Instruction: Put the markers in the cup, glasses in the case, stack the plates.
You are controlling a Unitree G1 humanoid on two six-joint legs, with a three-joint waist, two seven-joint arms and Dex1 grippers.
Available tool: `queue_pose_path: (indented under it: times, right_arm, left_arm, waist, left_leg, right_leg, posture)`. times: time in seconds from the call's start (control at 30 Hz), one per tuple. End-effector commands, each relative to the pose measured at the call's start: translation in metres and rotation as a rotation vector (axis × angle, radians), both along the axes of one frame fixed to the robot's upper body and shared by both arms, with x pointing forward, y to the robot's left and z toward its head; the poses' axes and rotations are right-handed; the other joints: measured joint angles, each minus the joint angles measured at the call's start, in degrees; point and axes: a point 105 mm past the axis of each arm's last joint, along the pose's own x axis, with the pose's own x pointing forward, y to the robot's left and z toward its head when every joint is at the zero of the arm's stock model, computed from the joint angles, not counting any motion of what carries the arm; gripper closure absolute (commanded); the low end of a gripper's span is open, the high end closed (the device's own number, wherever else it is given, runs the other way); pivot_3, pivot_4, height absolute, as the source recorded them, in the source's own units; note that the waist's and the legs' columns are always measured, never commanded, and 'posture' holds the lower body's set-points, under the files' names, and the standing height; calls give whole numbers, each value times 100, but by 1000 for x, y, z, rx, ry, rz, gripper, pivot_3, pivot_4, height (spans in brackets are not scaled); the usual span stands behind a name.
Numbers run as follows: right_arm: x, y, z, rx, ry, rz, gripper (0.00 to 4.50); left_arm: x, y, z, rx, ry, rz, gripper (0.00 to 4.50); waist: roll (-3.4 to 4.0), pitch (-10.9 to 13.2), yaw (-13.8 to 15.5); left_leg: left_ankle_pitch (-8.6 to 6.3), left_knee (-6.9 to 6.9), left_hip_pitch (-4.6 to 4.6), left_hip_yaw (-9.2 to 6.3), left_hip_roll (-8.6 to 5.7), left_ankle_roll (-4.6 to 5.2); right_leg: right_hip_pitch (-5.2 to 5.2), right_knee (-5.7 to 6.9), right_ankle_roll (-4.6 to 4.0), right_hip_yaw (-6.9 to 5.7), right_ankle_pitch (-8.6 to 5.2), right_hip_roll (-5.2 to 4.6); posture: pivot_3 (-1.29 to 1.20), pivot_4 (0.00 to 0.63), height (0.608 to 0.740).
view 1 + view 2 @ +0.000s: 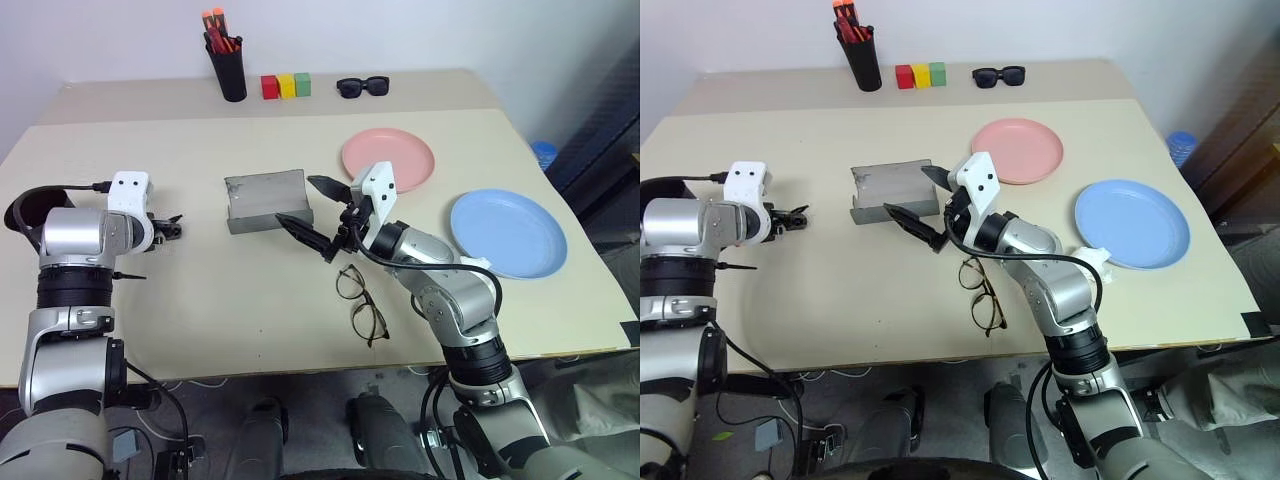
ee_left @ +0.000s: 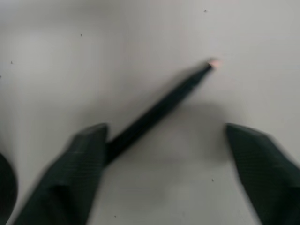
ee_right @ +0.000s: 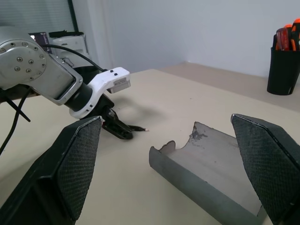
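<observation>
We see the beige tabletop (image 1: 250, 310) with the grey case (image 1: 267, 200) lying open near its middle, lid raised toward the far side. Our right pincer (image 1: 312, 213) hovers just beside the case's right end, its two black fingers spread wide with nothing between them. Near the front edge, just below that arm, lie the wire-frame glasses (image 1: 362, 303), folded open on the tabletop. The pink plate (image 1: 388, 158) sits to the right of the case, and the light blue plate (image 1: 508, 232) lies farther right and nearer to us, the two well apart and not stacked. Our left pincer (image 1: 168, 231) is low over the tabletop on the left side, well apart from the case; in the left wrist view its fingers (image 2: 79, 168) stand apart, and a slim black marker (image 2: 157, 110) lies on the tabletop with one end touching one finger, not clamped. At the far side stand a black pen pot (image 1: 229, 68) of red and orange pens, three coloured blocks (image 1: 286, 86) and black sunglasses (image 1: 362, 86).
</observation>
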Motion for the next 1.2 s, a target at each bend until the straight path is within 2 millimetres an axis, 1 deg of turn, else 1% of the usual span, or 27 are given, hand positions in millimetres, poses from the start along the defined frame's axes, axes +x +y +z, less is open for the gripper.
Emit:
queue_pose_path:
  times: [0.03,0.13,0.17,0.23,0.33,0.4,0.47,0.5,0.57,0.6,0.63,0.67,0.7,0.77,0.83,0.87,0.93,0.97,1.0,1.03,1.07,1.1,1.13,1.17,1.2]
  right_arm:
    - [-10,1,14,13,-49,42,0]
    - [-18,-1,4,-49,-37,106,0]
    - [-19,-3,2,-66,-34,117,0]
    - [-19,-8,-2,-94,-29,124,0]
    - [-17,-12,-4,-115,-30,124,0]
    - [-16,-13,-5,-123,-32,119,0]
    - [-14,-14,-5,-128,-37,111,0]
    - [-14,-14,-5,-128,-39,109,0]
    - [-13,-15,-5,-126,-41,107,0]
    - [-13,-15,-5,-125,-42,106,0]
    - [-13,-15,-5,-125,-43,106,0]
    - [-13,-14,-5,-124,-44,106,0]
    - [-13,-14,-4,-124,-44,106,0]
    - [-13,-13,-4,-124,-45,110,0]
    - [-14,-13,-4,-124,-46,114,0]
    - [-14,-12,-4,-124,-46,116,0]
    - [-15,-11,-4,-124,-47,122,0]
    - [-15,-9,-3,-122,-47,126,0]
    - [-15,-8,-3,-121,-48,129,0]
    - [-15,-8,-3,-120,-48,130,0]
    - [-15,-7,-3,-120,-48,131,0]
    - [-15,-7,-3,-119,-48,131,0]
    - [-16,-6,-3,-118,-47,130,0]
    - [-16,-6,-3,-117,-47,130,0]
    - [-16,-6,-3,-116,-46,130,0]
  left_arm:
    - [-8,3,-4,-19,29,17,2816]
    - [-9,-2,-1,-43,16,7,4372]
    - [-9,-4,0,-50,10,5,4447]
    - [-7,-14,7,-88,-38,-22,4447]
    - [0,-37,30,-151,-188,-118,4447]
    - [5,-48,53,-132,-340,-164,4447]
    - [7,-58,87,-82,-564,-207,4447]
    - [6,-60,96,-71,-629,-218,4447]
    - [2,-51,130,-57,-842,-149,4447]
    - [-2,-42,146,-47,-944,-95,4447]
    - [-7,-32,158,-31,-1022,-33,4447]
    - [-10,-21,165,-2,-1059,31,4447]
    - [-11,-13,166,21,-1065,77,4447]
    - [-8,-11,159,123,-998,61,4447]
    - [-4,-16,147,171,-913,10,4447]
    - [-2,-20,137,179,-858,-23,4447]
    - [0,-23,110,205,-687,-64,4447]
    - [0,-22,87,182,-550,-63,3951]
    - [-1,-21,70,174,-443,-58,3646]
    - [-3,-21,58,151,-364,-53,3212]
    - [-4,-21,52,136,-320,-51,2770]
    - [-4,-22,51,116,-302,-49,2366]
    - [-4,-23,46,69,-255,-46,1732]
    - [-5,-24,40,30,-193,-52,1291]
    - [-6,-24,35,-6,-136,-59,1291]
  waist:
    - [0,0,6]
    - [0,0,30]
    - [0,0,35]
    - [0,0,44]
    - [-3,1,68]
    - [-6,3,99]
    - [-10,6,124]
    - [-10,6,132]
    - [-9,6,135]
    - [-10,6,138]
    - [-10,6,138]
    - [-10,6,137]
    - [-10,6,136]
    - [-10,6,137]
    - [-10,6,138]
    - [-10,6,146]
    - [-10,6,153]
    - [-10,6,151]
    - [-10,6,145]
    - [-10,6,131]
    - [-11,7,125]
    - [-12,8,115]
    - [-13,8,109]
    - [-13,9,113]
    - [-13,9,124]
  left_leg:
    - [0,0,0,0,0,0]
    - [0,2,0,0,-1,0]
    - [0,2,0,0,-1,0]
    - [0,3,1,1,-1,0]
    - [0,3,0,0,-1,0]
    - [0,3,-4,0,0,0]
    - [1,2,-8,0,1,-1]
    - [1,1,-8,0,2,-2]
    - [1,0,-8,2,2,-3]
    - [1,0,-8,3,2,-3]
    - [1,1,-8,3,2,-3]
    - [1,1,-7,3,1,-3]
    - [1,1,-7,3,1,-3]
    - [1,1,-8,4,1,-3]
    - [1,1,-7,4,-1,-2]
    - [1,2,-8,4,-1,-2]
    - [1,2,-7,3,-2,-2]
    - [1,3,-7,3,-3,-2]
    - [1,3,-7,2,-3,-2]
    - [1,3,-7,2,-2,-1]
    - [1,3,-7,1,-2,-1]
    - [1,3,-7,1,-1,-1]
    - [1,2,-7,1,0,-1]
    - [1,2,-7,1,0,-1]
    - [1,1,-7,-1,1,-1]
  right_leg:
    - [0,0,0,0,0,0]
    - [3,0,0,0,0,-2]
    - [4,-1,0,0,0,-2]
    - [4,-1,0,0,0,-2]
    - [3,-1,0,0,0,-2]
    - [1,-4,0,-1,0,-3]
    - [-4,-6,-1,0,0,-3]
    - [-4,-7,-1,0,0,-4]
    - [-4,-10,-1,0,0,-5]
    - [-4,-10,-1,1,0,-6]
    - [-3,-12,-1,1,1,-6]
    - [-3,-12,-1,1,1,-6]
    - [-3,-12,-1,1,1,-6]
    - [-3,-12,-1,1,1,-5]
    - [-2,-12,0,1,1,-4]
    - [0,-12,0,1,1,-4]
    - [3,-14,0,0,1,-5]
    - [4,-14,0,0,1,-5]
    - [4,-14,0,0,1,-4]
    - [4,-13,0,0,1,-2]
    - [3,-11,0,-1,0,-1]
    - [0,-9,0,-1,0,0]
    - [-1,-9,0,-1,1,2]
    - [-3,-7,0,-1,0,2]
    - [-4,-5,0,-1,0,3]
  posture:
    - [0,150,740]
    - [0,150,740]
    - [0,150,740]
    - [0,150,740]
    - [0,150,740]
    - [0,150,740]
    - [0,150,740]
    - [0,150,740]
    - [0,150,740]
    - [0,150,740]
    - [0,150,740]
    - [0,150,740]
    - [0,150,740]
    - [0,150,740]
    - [0,150,740]
    - [0,150,740]
    - [0,150,740]
    - [0,150,740]
    - [0,150,740]
    - [0,150,740]
    - [0,150,740]
    - [0,150,740]
    - [0,150,740]
    - [0,150,740]
    - [0,150,740]
